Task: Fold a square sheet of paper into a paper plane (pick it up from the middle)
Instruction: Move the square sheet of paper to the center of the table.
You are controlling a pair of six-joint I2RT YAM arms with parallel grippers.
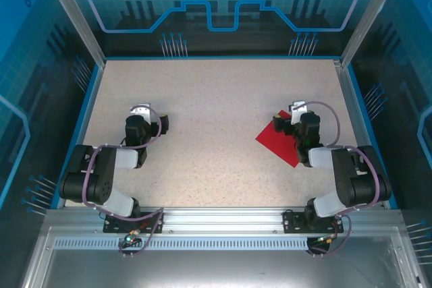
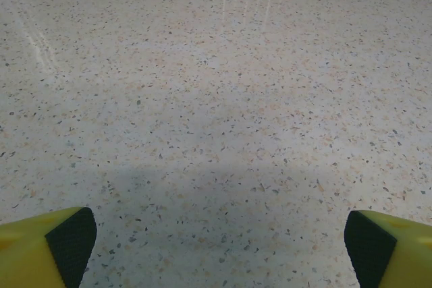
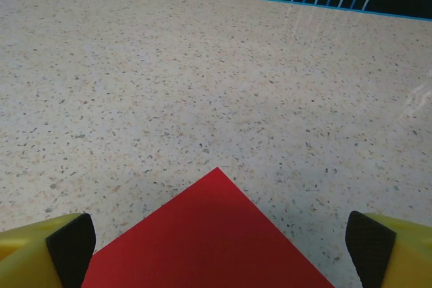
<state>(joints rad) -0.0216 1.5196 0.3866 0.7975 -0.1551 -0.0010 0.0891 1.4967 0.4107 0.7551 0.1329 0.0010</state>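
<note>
The right hand (image 3: pixel 221 251): fingers (image 3: pixel 67 247) spread wide apart with nothing between them, poised over the paper. Whether the tips touch the surface, I cannot tell. The left hand (image 2: pixel 221 247): also wide apart and holding nothing, over bare tabletop (image 1: pixel 216 99) on the left side.

The red sheet of paper (image 1: pixel 273 141) lies flat on the right half of the tabletop, turned corner-on like a diamond. Its far corner points away between the right hand's fingers. Its near right part is hidden beneath the right arm in the overhead view. No fold is visible, so no step of the plane is done yet.

Handling, judged: thin, very light, limp. It sits flush on a smooth speckled surface, so there is no edge to get under, and it probably slides if pushed sideways. It creases readily, and a stray crease would spoil the folds.

Where to take hold: the middle, as the task states. Lower the right hand with its fingers either side of centre, then close them so the paper buckles into a ridge to pinch. The left hand is well apart from the sheet.
</note>
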